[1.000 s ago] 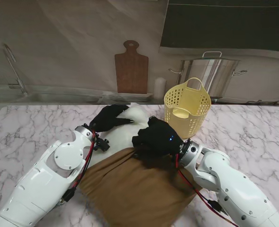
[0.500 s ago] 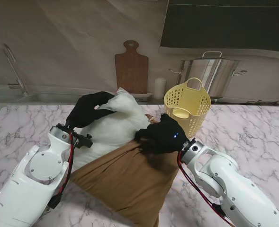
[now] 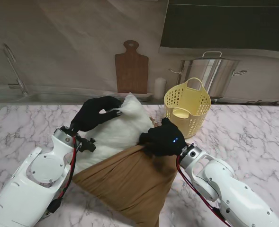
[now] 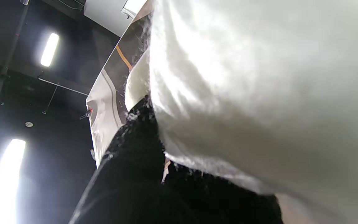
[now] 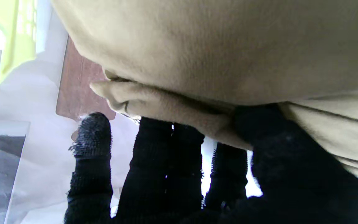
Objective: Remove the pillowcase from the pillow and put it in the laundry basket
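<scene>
1. Sliding off: brown pillowcase (image 3: 130, 182) at table centre, sleeving only the pillow's near end.
2. White pillow (image 3: 118, 130) juts toward 11 o'clock; my left hand (image 3: 94, 113) is clenched on it, anchoring.
3. My right hand (image 3: 164, 138) is clamped on the pillowcase mouth, opposing that pull.
4. Laundry basket (image 3: 187, 108) waits at 1 o'clock.
</scene>
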Tool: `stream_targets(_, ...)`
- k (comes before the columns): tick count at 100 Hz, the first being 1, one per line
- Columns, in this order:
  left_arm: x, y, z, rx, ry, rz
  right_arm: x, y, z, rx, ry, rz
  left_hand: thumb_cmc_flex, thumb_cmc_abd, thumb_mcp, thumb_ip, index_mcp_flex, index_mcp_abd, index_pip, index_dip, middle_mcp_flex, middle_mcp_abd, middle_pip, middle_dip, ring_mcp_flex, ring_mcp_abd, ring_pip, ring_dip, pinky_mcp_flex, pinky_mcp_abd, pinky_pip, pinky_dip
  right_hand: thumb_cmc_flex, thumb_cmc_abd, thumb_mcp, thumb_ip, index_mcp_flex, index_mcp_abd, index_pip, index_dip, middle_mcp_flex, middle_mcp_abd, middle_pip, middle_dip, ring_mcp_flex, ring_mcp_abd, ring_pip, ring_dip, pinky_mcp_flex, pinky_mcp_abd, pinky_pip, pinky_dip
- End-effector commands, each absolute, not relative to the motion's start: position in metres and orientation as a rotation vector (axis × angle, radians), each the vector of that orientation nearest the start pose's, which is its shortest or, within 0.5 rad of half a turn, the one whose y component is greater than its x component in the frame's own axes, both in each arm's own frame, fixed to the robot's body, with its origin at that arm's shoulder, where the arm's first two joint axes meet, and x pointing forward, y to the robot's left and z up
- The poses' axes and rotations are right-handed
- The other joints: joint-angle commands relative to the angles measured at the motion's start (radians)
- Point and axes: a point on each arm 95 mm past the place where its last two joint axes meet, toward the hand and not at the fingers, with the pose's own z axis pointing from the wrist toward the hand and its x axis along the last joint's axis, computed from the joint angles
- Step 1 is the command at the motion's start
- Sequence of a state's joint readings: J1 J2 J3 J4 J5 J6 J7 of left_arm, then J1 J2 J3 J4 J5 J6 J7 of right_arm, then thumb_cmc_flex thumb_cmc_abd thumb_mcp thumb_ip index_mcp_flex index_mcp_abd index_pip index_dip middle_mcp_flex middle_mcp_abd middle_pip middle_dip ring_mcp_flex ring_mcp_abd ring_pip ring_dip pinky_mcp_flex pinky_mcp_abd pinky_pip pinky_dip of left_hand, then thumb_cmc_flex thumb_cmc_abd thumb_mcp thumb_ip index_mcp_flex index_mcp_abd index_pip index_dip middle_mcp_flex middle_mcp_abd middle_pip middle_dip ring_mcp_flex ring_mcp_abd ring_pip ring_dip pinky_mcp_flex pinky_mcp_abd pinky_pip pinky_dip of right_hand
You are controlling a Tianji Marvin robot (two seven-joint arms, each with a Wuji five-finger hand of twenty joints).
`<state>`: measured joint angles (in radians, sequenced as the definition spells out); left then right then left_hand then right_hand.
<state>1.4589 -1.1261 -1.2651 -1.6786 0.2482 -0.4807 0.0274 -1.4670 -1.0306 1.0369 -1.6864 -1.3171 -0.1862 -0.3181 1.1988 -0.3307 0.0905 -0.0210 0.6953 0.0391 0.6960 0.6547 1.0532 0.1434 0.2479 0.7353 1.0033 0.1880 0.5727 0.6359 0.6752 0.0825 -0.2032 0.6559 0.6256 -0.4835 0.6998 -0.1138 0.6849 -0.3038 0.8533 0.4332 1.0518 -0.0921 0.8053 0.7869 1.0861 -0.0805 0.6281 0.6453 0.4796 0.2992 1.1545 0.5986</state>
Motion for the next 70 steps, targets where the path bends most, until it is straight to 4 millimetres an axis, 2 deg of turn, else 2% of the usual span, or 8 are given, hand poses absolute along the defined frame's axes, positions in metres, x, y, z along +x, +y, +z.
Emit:
stream_targets(1, 0.417, -0.031, -0.215, -1.249, 1.09, -2.553, 0.388, 0.07, -0.272, 0.466, 1.596, 1.667, 0.092, 0.085, 0.078, 0.028, -0.002, -0.114, 0.082, 0.048, -0.007, -0.057, 0.028, 0.021, 0.0, -0.071, 0.031, 0.026, -0.015, -0.067, 1.457, 0.023, 0.09, -0.01, 0.137, -0.002, 0.054, -0.022, 0.055, 0.015, 0.038, -0.028, 0.037, 0.006, 0.078, 0.016, 0.083, 0.036, 0.014, -0.003, 0.022, 0.012)
stream_targets(18, 0.42, -0.039, -0.227, -1.34, 1.121, -2.524, 0.391, 0.073, -0.275, 0.467, 1.588, 1.703, 0.092, 0.083, 0.094, 0.027, -0.006, -0.093, 0.058, 0.028, -0.016, -0.06, 0.016, 0.009, -0.011, -0.067, 0.009, 0.019, -0.03, -0.052, 1.441, 0.02, 0.11, 0.015, 0.152, -0.015, 0.081, -0.068, 0.078, 0.03, 0.043, -0.028, 0.041, 0.002, 0.08, 0.019, 0.085, 0.037, 0.012, -0.001, 0.02, 0.009)
stream_targets(21, 0.421, -0.039, -0.229, -1.362, 1.123, -2.521, 0.391, 0.074, -0.275, 0.468, 1.589, 1.706, 0.092, 0.084, 0.094, 0.022, -0.007, -0.086, 0.046, 0.02, -0.021, -0.037, 0.013, 0.004, -0.013, -0.065, 0.003, 0.017, -0.034, -0.048, 1.439, 0.019, 0.113, 0.019, 0.151, -0.017, 0.083, -0.072, 0.08, 0.032, 0.042, -0.028, 0.042, 0.002, 0.078, 0.02, 0.084, 0.036, 0.011, 0.0, 0.02, 0.008)
stream_targets(29, 0.423, -0.04, -0.236, -1.413, 1.136, -2.495, 0.392, 0.075, -0.276, 0.466, 1.596, 1.722, 0.092, 0.09, 0.101, 0.016, -0.009, -0.065, 0.015, 0.001, -0.029, -0.035, 0.012, -0.005, -0.017, -0.059, -0.006, 0.014, -0.041, -0.042, 1.436, 0.018, 0.121, 0.029, 0.149, -0.024, 0.085, -0.084, 0.088, 0.042, 0.039, -0.024, 0.043, 0.002, 0.076, 0.019, 0.081, 0.035, 0.009, -0.001, 0.014, 0.004)
stream_targets(44, 0.427, -0.035, -0.251, -1.479, 1.193, -2.416, 0.392, 0.077, -0.279, 0.473, 1.628, 1.76, 0.092, 0.089, 0.109, 0.011, 0.006, -0.062, 0.005, 0.021, -0.03, -0.028, 0.026, -0.004, -0.013, -0.053, -0.003, 0.017, -0.041, -0.037, 1.442, 0.018, 0.126, 0.045, 0.145, -0.031, 0.083, -0.091, 0.085, 0.05, 0.034, -0.036, 0.037, -0.003, 0.067, 0.015, 0.062, 0.028, 0.001, 0.002, 0.0, -0.004)
stream_targets(61, 0.43, -0.022, -0.273, -1.552, 1.289, -2.268, 0.391, 0.072, -0.287, 0.464, 1.717, 1.745, 0.092, 0.085, 0.114, 0.01, 0.013, -0.059, -0.003, 0.038, -0.029, -0.025, 0.032, 0.0, -0.013, -0.049, 0.005, 0.022, -0.044, -0.032, 1.45, 0.018, 0.112, 0.055, 0.152, -0.026, 0.067, -0.1, 0.07, 0.066, 0.011, -0.059, -0.068, -0.043, -0.017, 0.007, -0.098, -0.03, -0.045, 0.015, -0.05, -0.028)
stream_targets(67, 0.433, -0.015, -0.283, -1.56, 1.326, -2.19, 0.391, 0.069, -0.291, 0.46, 1.743, 1.727, 0.092, 0.084, 0.114, 0.01, 0.014, -0.061, -0.004, 0.043, -0.028, -0.026, 0.033, 0.001, -0.013, -0.05, 0.006, 0.023, -0.042, -0.033, 1.451, 0.017, 0.111, 0.057, 0.17, -0.026, 0.071, -0.108, 0.073, 0.097, -0.006, -0.055, -0.116, -0.04, -0.06, 0.01, -0.159, -0.055, -0.063, 0.015, -0.066, -0.033)
stream_targets(70, 0.435, -0.012, -0.288, -1.568, 1.324, -2.161, 0.391, 0.067, -0.292, 0.459, 1.758, 1.717, 0.092, 0.084, 0.115, 0.01, 0.015, -0.061, -0.005, 0.046, -0.028, -0.024, 0.034, 0.002, -0.011, -0.051, 0.008, 0.024, -0.041, -0.034, 1.453, 0.017, 0.118, 0.053, 0.181, -0.029, 0.081, -0.114, 0.068, 0.126, -0.024, -0.038, -0.162, -0.04, -0.081, 0.014, -0.186, -0.068, -0.073, 0.015, -0.075, -0.037)
